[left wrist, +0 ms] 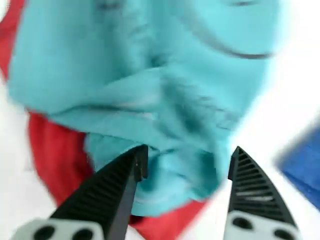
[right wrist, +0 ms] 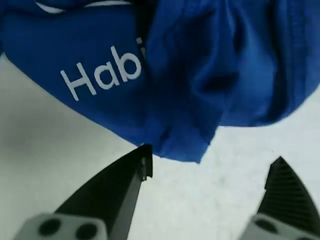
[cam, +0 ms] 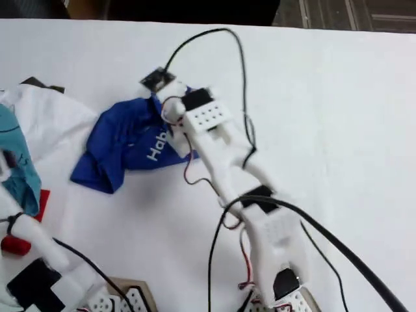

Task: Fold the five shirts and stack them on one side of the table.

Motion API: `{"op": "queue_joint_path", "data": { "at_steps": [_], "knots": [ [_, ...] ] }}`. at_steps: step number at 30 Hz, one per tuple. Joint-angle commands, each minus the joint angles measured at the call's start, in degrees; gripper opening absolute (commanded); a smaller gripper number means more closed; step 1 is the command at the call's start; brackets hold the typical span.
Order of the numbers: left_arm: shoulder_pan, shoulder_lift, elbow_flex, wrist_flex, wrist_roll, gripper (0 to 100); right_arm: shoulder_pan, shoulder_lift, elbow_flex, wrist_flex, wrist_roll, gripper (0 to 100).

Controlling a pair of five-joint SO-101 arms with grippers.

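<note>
A crumpled blue shirt (cam: 127,144) with white lettering lies left of the table's middle. My right gripper (right wrist: 211,165) hangs open just off the blue shirt's (right wrist: 200,75) edge, over bare table. In the high view the right arm reaches from the front to the right gripper (cam: 169,120) at the shirt's right side. At the left edge a teal shirt (cam: 18,166) lies on a red shirt (cam: 41,201) beside a white shirt (cam: 49,117). My left gripper (left wrist: 187,162) is open right above the teal shirt (left wrist: 150,75), with the red shirt (left wrist: 55,155) beneath.
White tablecloth (cam: 325,97) covers the table's right half and back. Black cables (cam: 242,58) run from the right arm across the cloth. A dark cloth corner (cam: 40,83) peeks out behind the white shirt. The left arm (cam: 29,237) stands at the front left.
</note>
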Motion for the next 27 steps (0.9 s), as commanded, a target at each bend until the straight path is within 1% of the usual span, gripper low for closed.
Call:
{"op": "queue_joint_path", "data": {
  "at_steps": [1,2,3,4,6,7,8,9,10,11,13,15,18,21,23,25,27],
  "knots": [
    [8.53,-2.46,-7.34,11.08,0.53,28,-0.13,6.64,-7.38,0.57,-0.44,36.1],
    [10.90,-2.46,-7.34,12.57,0.44,28,0.13,8.66,-9.05,0.75,-0.44,35.4],
    [13.10,-2.37,-6.90,13.80,0.35,28,0.84,10.33,-10.55,1.45,-0.44,32.6],
    [14.95,-2.37,-5.93,14.15,0.35,28,1.80,11.74,-12.22,2.42,-0.53,27.7],
    [18.02,-2.37,-3.03,14.15,0.35,28,4.35,13.05,-15.91,4.79,-1.05,12.2],
    [19.34,-2.37,-1.27,13.80,0.35,28,6.11,13.23,-17.49,6.11,-2.20,2.4],
    [20.57,-2.37,0.66,12.92,0.35,28,8.13,13.14,-19.16,7.43,-3.78,0.9],
    [21.89,-2.37,2.86,11.87,0.35,28,10.15,12.79,-20.92,9.36,-4.84,5.0],
    [23.03,-2.37,4.88,10.55,0.35,28,12.26,12.35,-22.95,11.21,-5.36,4.6],
    [24.26,-2.37,6.90,9.23,0.35,28,14.29,11.65,-24.97,13.23,-5.19,1.9],
    [26.46,-2.37,10.33,6.59,0.44,28,18.86,9.89,-29.01,17.45,-5.19,2.5],
    [28.66,-2.37,12.88,4.31,0.62,28,23.69,6.73,-30.07,18.51,-5.19,2.0],
    [31.21,-2.37,14.46,2.02,0.70,28,31.34,-0.57,-26.29,18.51,-4.57,2.1],
    [32.18,-2.64,14.37,1.14,0.70,28,36.35,-9.19,-18.90,18.51,0.62,2.1],
    [31.65,-2.90,13.93,0.44,0.79,28,35.91,-14.46,-12.75,18.51,1.32,2.1],
    [30.15,-2.90,12.00,0.88,0.97,28,31.34,-19.03,-7.21,18.42,1.32,2.3],
    [27.16,-2.90,8.84,1.85,2.99,28,24.92,-22.29,-2.90,18.42,1.23,2.5]
  ]
}}
